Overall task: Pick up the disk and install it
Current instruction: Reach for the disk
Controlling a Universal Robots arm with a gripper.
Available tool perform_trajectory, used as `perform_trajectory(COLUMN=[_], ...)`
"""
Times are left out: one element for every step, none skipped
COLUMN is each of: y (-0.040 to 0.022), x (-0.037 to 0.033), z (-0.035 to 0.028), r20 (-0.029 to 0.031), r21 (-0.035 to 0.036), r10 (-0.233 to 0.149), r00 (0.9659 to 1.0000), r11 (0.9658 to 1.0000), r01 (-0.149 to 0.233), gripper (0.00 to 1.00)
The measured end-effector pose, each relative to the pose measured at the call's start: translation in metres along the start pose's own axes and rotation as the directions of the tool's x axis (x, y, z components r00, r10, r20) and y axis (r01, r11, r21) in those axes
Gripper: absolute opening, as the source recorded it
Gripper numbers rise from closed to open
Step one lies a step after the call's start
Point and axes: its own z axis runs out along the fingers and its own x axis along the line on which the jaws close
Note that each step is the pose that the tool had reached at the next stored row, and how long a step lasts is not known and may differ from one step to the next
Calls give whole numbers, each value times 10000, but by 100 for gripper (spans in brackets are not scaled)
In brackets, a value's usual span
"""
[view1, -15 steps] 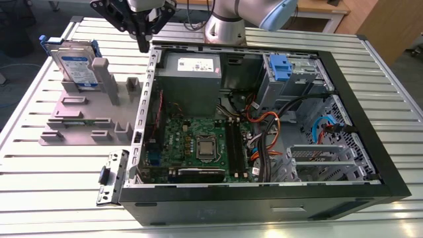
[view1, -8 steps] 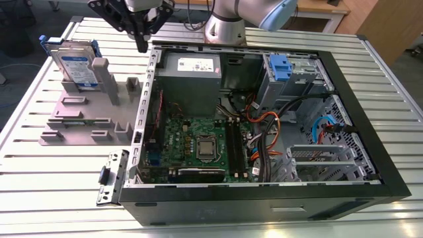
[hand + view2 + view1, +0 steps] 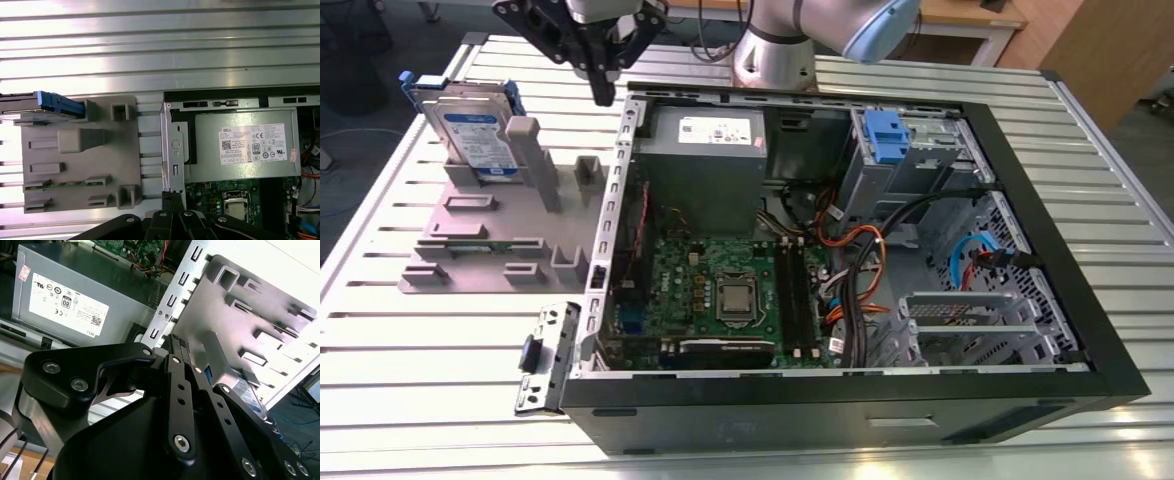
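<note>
The disk (image 3: 470, 138) stands on edge in a slot at the far end of the grey holder block (image 3: 494, 225), which lies on the slatted metal worktop (image 3: 427, 330) at the exterior view's left of the open computer case (image 3: 854, 415). In the first wrist view the blue edge of its caddy (image 3: 57, 102) sticks out of that block (image 3: 75, 150).

The pincer (image 3: 603, 92) hangs above the worktop between the holder and the case's back corner, fingers drawn together with nothing between them. It is near the disk but apart from it.

Inside the case, the grey power supply box (image 3: 704, 150) sits at the back with its white label up, and the green motherboard (image 3: 720, 290) lies below it. Another blue caddy (image 3: 887, 135) sits in the drive bay at the far corner, with orange and black cables (image 3: 854, 240) looping beside it.

A small metal bracket (image 3: 544, 355) lies on the worktop by the case's near corner.
</note>
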Motion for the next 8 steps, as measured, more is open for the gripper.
perform_trajectory(y=[0, -1, -1, -1, -1, -2, -2, -2], x=[5, 8, 11, 16, 20, 24, 29, 32], z=[0, 0, -1, 0, 0, -1, -1, -1], r20=[0, 0, -1, 0, 0, 0, 0, 0], r21=[0, 0, 1, 0, 0, 0, 1, 0], r10=[1, 0, 0, 0, 1, 1, 0, 1], r00=[10000, 10000, 10000, 10000, 10000, 10000, 10000, 10000], r11=[10000, 10000, 10000, 10000, 10000, 10000, 10000, 10000], r01=[-1, 0, 0, 0, -1, -1, 0, -1], gripper=[10, 10, 10, 10, 10, 10, 10, 10])
